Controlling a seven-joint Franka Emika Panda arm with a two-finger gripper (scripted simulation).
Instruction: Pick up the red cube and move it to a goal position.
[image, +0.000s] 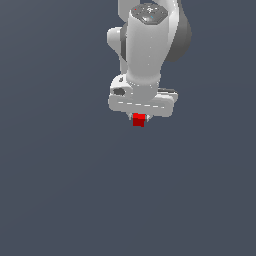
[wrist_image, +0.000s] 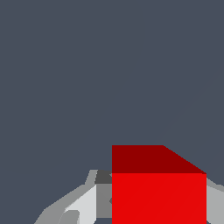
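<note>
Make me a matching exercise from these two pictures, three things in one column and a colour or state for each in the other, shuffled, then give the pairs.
Things:
1. red cube
2. gripper
3. ground surface

Colour or state:
A. plain dark grey-blue
B. white, shut on something
C. bright red, held between the fingers

Pairs: 1-C, 2-B, 3-A

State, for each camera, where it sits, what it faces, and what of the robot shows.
Exterior view: off the arm, looking at the white arm, its gripper and the red cube between the jaws.
Wrist view: on the wrist, looking past the jaws at the cube; only the pale fingers show.
Shared: the cube and the gripper.
</note>
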